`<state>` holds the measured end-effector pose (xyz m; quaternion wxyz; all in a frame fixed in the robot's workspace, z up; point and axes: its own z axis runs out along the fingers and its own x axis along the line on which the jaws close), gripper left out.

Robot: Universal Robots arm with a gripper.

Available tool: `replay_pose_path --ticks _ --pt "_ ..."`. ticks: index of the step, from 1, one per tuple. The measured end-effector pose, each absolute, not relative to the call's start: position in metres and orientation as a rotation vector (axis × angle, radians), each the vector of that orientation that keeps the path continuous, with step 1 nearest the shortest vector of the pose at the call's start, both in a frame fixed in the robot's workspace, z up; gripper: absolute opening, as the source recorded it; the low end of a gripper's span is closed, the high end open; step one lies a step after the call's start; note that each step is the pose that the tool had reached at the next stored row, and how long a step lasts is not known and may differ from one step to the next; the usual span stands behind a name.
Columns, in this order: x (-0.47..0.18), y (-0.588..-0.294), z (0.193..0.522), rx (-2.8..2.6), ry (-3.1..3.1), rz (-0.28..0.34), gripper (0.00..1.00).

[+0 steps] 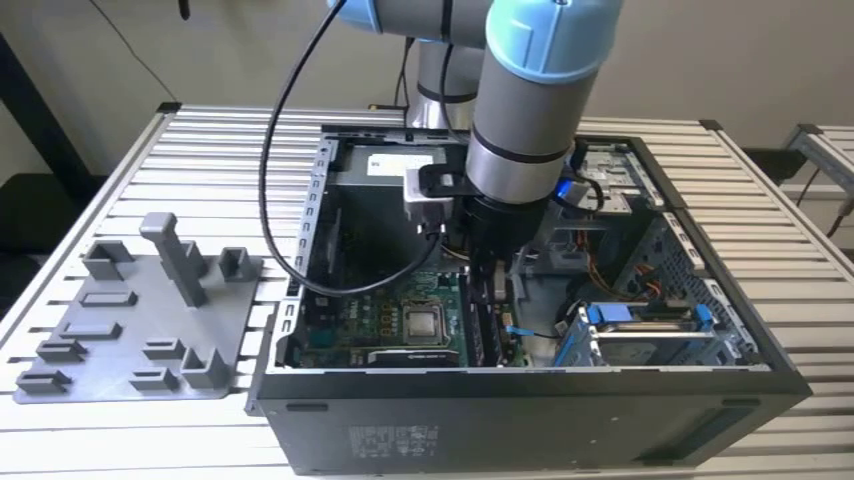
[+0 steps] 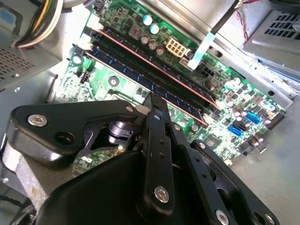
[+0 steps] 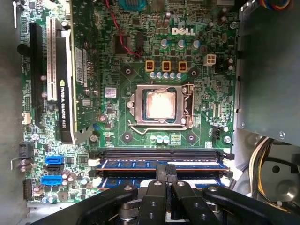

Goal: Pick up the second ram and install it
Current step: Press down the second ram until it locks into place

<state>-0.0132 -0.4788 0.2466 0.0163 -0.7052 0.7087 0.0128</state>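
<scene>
My gripper (image 2: pixel 154 99) is lowered into the open computer case (image 1: pixel 534 385), over the memory slots at the edge of the green motherboard (image 3: pixel 154 51). Its black fingers (image 3: pixel 165 169) are shut together with nothing between them. Two long dark ram sticks sit side by side in the slots. The second ram (image 2: pixel 119 72), the one nearer the gripper (image 3: pixel 165 171), runs right under the fingertips, with its blue-tinted chips showing on either side of them (image 3: pixel 126 182). I cannot tell whether the tips touch it. In the exterior view the gripper (image 1: pixel 489 300) hangs just above the slots.
A processor in its socket (image 3: pixel 159 104) lies beyond the slots. An upright graphics card (image 3: pixel 65 79) stands further off. Cable bundles (image 2: pixel 42 18) and a drive cage (image 1: pixel 641 325) crowd the case. A gray holder plate with blocks (image 1: pixel 134 330) lies on the slatted table at the exterior view's left.
</scene>
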Motion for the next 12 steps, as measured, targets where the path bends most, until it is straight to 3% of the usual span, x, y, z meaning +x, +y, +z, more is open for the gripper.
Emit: replay_pose_path --ticks 12 --pt "-0.013 -0.479 0.236 -2.194 2.203 0.04 0.11"
